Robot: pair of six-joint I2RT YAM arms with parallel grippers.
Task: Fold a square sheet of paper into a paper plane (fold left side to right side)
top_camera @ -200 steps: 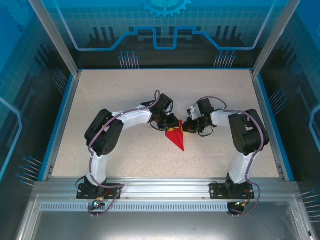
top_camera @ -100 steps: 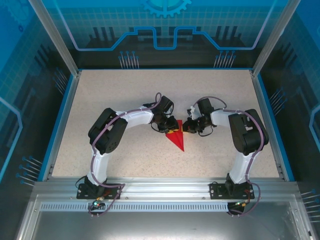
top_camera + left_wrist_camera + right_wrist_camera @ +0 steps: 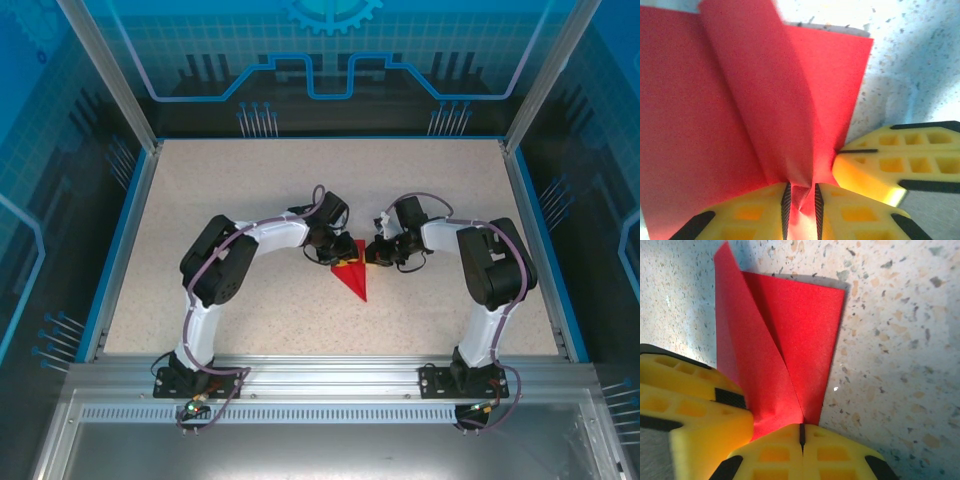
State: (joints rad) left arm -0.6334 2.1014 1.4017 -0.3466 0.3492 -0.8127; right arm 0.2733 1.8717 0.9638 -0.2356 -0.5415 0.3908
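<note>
Pictured from above, my left arm (image 3: pixel 198 328) and right arm (image 3: pixel 482 330) are built alike: white shells over the long links, bulky glossy black housings at the joints, and a thin purplish-grey cable (image 3: pixel 268 221) running along each from base to wrist. Each stands on a black base plate (image 3: pixel 170 380) bolted to a silver slotted rail (image 3: pixel 330 378), with a small green light (image 3: pixel 190 409) glowing below the left one. Close up, my left gripper (image 3: pixel 800 200) and right gripper (image 3: pixel 801 447) have bright yellow moulded fingers (image 3: pixel 740 220), honeycombed with shallow pockets and trimmed with black rubbery inserts.
</note>
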